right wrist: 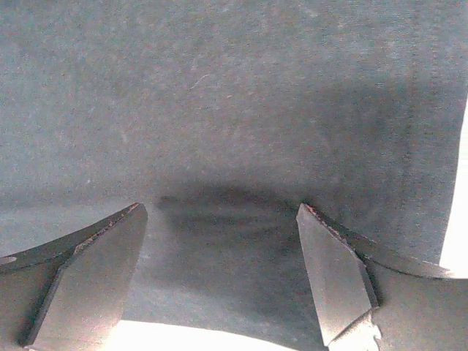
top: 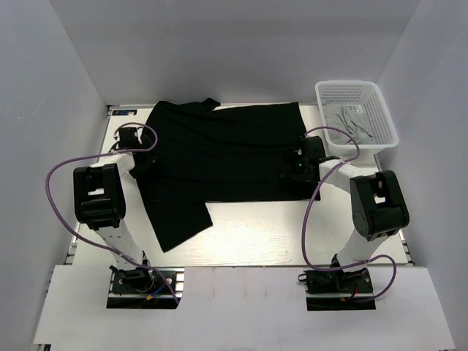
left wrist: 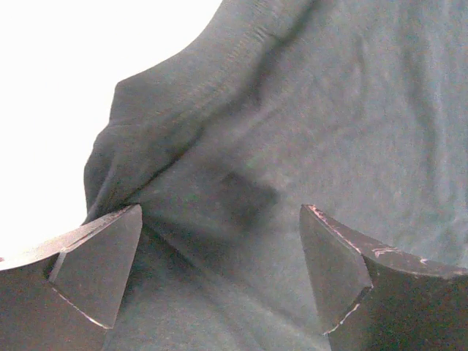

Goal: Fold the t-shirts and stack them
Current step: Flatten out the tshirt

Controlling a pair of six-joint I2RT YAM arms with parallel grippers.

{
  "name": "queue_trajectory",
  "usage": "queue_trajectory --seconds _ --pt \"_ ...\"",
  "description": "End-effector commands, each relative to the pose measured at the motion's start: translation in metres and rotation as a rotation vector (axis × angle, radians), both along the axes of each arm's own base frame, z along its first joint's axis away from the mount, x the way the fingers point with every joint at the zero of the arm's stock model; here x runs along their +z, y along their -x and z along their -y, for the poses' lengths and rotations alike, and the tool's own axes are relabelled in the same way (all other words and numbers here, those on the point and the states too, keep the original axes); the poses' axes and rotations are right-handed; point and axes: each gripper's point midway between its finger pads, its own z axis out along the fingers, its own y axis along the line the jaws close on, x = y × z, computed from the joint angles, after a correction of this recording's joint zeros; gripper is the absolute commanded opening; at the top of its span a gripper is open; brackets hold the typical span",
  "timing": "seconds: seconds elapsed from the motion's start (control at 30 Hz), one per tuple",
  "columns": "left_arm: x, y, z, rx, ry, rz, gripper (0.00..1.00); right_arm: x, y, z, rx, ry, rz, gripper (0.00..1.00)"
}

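A black t-shirt (top: 227, 150) lies spread across the table, collar at the far left, one sleeve (top: 175, 216) hanging toward the near edge. My left gripper (top: 142, 167) hovers over the shirt's left side, jaws wide open over wrinkled cloth (left wrist: 241, 197) near the collar curve, gripping nothing. Over the shirt's right hem my right gripper (top: 292, 170) is also open, with flat cloth (right wrist: 219, 219) between its fingers and nothing pinched. A light grey t-shirt (top: 355, 121) lies crumpled in the basket.
A white mesh basket (top: 325, 99) stands at the back right corner. White walls close in the table on the left, back and right. Purple cables loop from both arms. Bare white table (top: 256, 234) shows in front of the shirt.
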Motion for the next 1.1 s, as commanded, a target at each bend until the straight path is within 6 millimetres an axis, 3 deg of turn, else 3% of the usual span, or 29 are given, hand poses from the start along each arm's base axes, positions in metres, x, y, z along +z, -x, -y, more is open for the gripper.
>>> queue_trajectory --seconds 0.0,0.27,0.4,0.5,0.7,0.9,1.07 --pt "-0.019 0.033 -0.033 0.166 -0.023 -0.127 1.00 -0.038 0.033 0.032 -0.098 0.070 -0.155 0.90" --pt "0.029 0.048 -0.045 0.190 -0.027 -0.043 1.00 -0.042 0.043 0.043 -0.180 0.021 -0.205 0.90" --pt "0.065 0.051 -0.029 0.104 0.011 0.079 1.00 -0.040 0.045 0.044 -0.178 0.012 -0.200 0.90" --pt "0.070 0.046 -0.024 0.072 0.023 0.138 1.00 -0.040 0.045 0.043 -0.166 0.005 -0.195 0.90" --pt "0.034 0.024 -0.011 0.020 0.087 0.068 1.00 -0.041 0.047 0.041 -0.145 0.005 -0.195 0.90" --pt "-0.003 0.004 -0.014 0.028 0.107 0.020 1.00 -0.040 0.047 0.041 -0.136 0.004 -0.189 0.90" --pt "-0.029 0.018 -0.026 0.112 0.076 -0.103 1.00 -0.039 0.046 0.041 -0.137 0.002 -0.189 0.90"
